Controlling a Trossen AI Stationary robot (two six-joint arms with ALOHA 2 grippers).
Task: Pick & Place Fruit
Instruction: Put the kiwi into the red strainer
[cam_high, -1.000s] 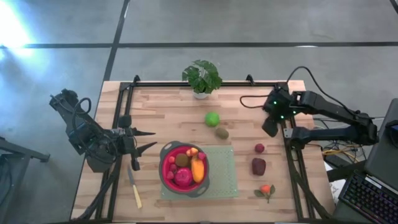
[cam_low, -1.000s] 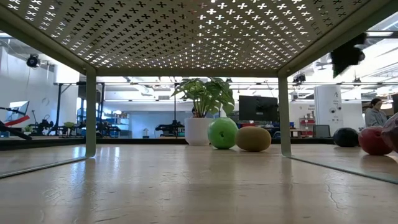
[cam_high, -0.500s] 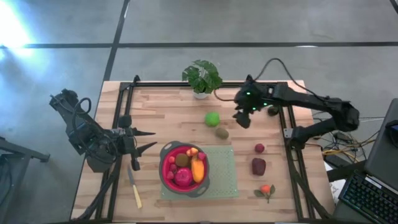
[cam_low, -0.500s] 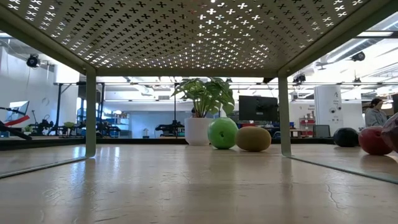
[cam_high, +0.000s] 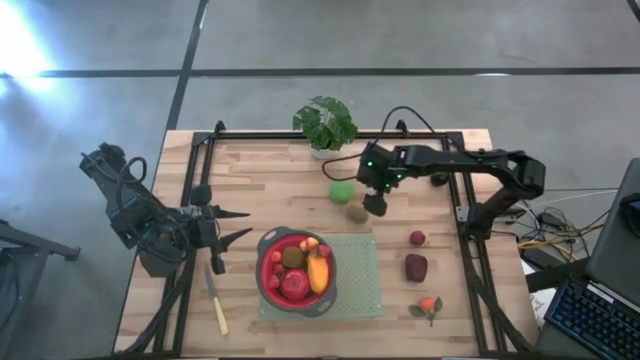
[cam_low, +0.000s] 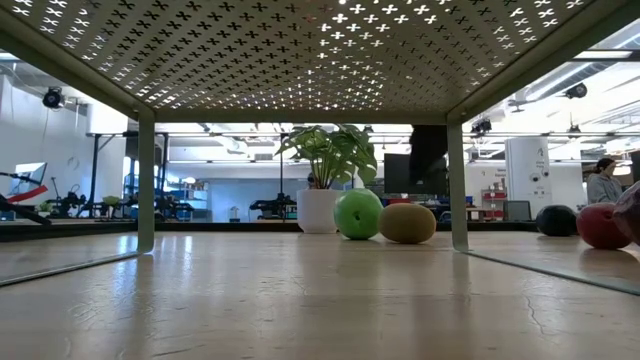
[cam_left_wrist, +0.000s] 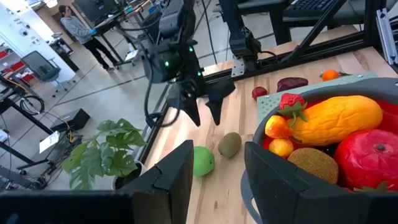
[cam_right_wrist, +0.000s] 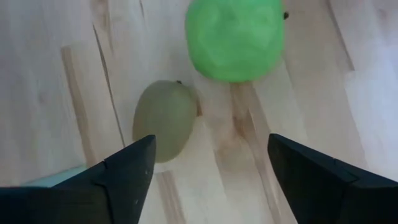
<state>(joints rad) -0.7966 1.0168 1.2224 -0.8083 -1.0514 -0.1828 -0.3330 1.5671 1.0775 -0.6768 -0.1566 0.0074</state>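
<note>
Two loose fruits matter most: green ball (cam_high: 342, 191) and brown kiwi (cam_high: 357, 213), side by side on the worktop (cam_high: 260, 180) behind the red bowl (cam_high: 270, 285). Right gripper (cam_high: 374, 203) poised over them with fingers spread wide, empty, kiwi just below and slightly toward the bowl side, ball close beyond it. Kiwi's long axis seems roughly crosswise to the finger gap in the right wrist view, so probably a slight shift toward the kiwi needed before descending. Left gripper (cam_high: 232, 224) parked beside the bowl, part-spread, holding nothing, clearly farther from both.
</note>
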